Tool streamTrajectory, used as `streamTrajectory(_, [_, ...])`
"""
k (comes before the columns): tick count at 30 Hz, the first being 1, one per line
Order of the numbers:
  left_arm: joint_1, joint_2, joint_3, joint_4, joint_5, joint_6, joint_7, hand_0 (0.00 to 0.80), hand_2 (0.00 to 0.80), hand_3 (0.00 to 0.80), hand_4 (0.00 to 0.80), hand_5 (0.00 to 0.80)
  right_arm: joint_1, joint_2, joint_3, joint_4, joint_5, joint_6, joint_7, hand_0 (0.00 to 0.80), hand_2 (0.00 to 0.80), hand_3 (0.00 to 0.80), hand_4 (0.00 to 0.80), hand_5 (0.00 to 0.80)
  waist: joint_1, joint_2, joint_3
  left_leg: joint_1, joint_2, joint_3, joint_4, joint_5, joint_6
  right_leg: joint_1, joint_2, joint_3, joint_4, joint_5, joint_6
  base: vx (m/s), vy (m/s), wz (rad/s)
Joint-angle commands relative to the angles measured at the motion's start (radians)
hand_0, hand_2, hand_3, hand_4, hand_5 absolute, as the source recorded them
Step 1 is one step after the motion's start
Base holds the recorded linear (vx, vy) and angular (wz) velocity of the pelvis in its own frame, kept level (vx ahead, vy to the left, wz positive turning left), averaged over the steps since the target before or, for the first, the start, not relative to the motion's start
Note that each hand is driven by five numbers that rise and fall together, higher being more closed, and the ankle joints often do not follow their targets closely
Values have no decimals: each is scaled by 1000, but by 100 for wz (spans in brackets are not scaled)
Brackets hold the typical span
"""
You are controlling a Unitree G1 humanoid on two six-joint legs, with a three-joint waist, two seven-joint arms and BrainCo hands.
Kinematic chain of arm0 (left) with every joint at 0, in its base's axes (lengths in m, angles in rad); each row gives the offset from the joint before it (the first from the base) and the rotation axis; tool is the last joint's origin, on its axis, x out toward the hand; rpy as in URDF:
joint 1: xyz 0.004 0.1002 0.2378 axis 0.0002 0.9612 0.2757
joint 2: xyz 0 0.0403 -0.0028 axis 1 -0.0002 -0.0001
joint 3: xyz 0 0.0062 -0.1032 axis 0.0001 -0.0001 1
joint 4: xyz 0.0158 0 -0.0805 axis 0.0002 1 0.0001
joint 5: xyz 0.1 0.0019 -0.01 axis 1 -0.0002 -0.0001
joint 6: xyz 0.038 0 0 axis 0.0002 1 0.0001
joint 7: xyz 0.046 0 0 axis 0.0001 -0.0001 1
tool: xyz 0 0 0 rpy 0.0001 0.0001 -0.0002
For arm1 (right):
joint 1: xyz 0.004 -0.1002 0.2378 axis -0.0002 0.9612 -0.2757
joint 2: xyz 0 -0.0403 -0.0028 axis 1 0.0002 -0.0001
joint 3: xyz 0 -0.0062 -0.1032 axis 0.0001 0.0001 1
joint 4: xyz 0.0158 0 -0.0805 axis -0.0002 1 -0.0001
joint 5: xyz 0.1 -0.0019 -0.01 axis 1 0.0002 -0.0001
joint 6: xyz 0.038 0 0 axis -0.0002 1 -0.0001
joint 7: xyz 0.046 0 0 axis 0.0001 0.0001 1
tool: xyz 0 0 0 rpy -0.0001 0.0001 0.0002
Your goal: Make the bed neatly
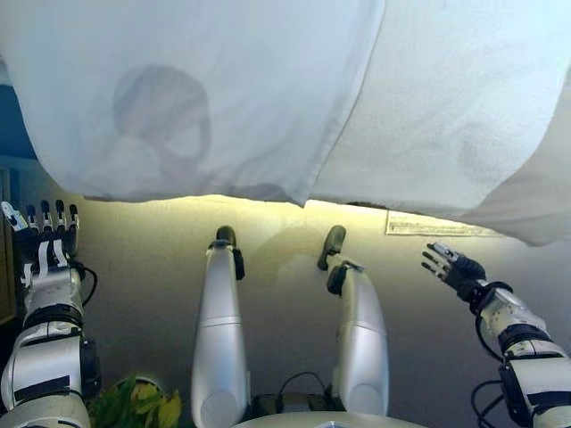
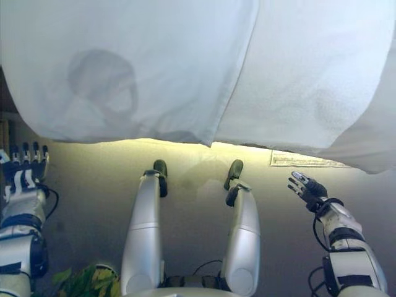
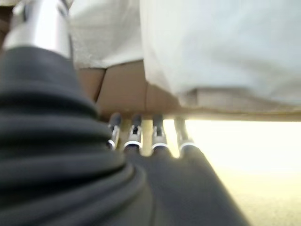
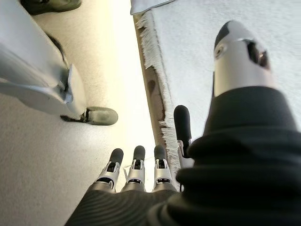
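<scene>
**Pale floor below the bed edge, both hands free**

Pale floor runs under me up to the bed, whose near edge crosses the top of my head views. A smooth white sheet hangs over that edge on my left side and overlaps a rougher, textured white blanket on my right, the sheet's edge running diagonally down across it. The blanket's lower border shows a short fringe in my right wrist view.

My left hand is low at my left side, fingers straight and apart, pointing up toward the sheet but clear of it. My right hand is out at my right, fingers spread and relaxed, holding nothing, below the blanket's hanging edge. A flat printed label or card lies on the floor just under the blanket.
</scene>
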State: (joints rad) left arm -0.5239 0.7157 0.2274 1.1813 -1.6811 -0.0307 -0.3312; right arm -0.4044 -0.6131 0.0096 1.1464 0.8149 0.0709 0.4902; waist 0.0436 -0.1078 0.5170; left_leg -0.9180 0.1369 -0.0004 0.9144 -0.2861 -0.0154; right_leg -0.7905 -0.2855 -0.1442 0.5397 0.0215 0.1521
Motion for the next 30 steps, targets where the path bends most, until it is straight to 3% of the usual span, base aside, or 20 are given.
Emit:
streamTrajectory(1, [39, -32, 64, 19, 56, -10, -31, 0, 0, 0, 0, 0, 24, -22, -77, 32, 22, -34, -9, 0, 0, 0, 0, 0, 29, 20, 3, 122, 9, -13, -177, 85, -85, 60, -61, 23, 13, 55, 27, 18, -149, 4])
streamTrajectory(15, [196, -208, 31, 0, 220, 0, -49, 0, 0, 0, 0, 0, 136, 94, -117, 6, 5, -43, 5, 0, 0, 0, 0, 0, 8, 41, -110, 441, 7, 40, -410, 148, -106, 355, -85, -12, -189, 51, 32, 61, -128, 1])
streamTrajectory(21, [234, -242, -19, 24, 459, -17, 11, 0, 0, 0, 0, 0, 207, 174, -104, -16, -30, -24, 20, 0, 0, 0, 0, 0, -2, 40, -191, 602, 0, 85, -574, 218, -101, 502, -85, -46, -286, 67, 34, 90, -156, 3])
streamTrajectory(25, [283, -273, -95, 65, 688, -38, 22, 0, 0, 0, 0, 0, 248, 194, -96, -3, -58, -7, -5, 0, 0, 0, 0, 0, -13, 56, -278, 750, -5, 111, -734, 267, -98, 637, -62, -60, -410, 87, 33, 174, -98, -7])
streamTrajectory(30, [333, -302, -139, 108, 849, -46, 50, 0, 0, 0, 0, 0, 291, 243, -42, 23, -117, 3, 5, 0, 0, 0, 0, 0, -26, 72, -364, 885, 13, 141, -871, 320, -102, 746, -29, -70, -511, 109, 28, 148, -76, -11])
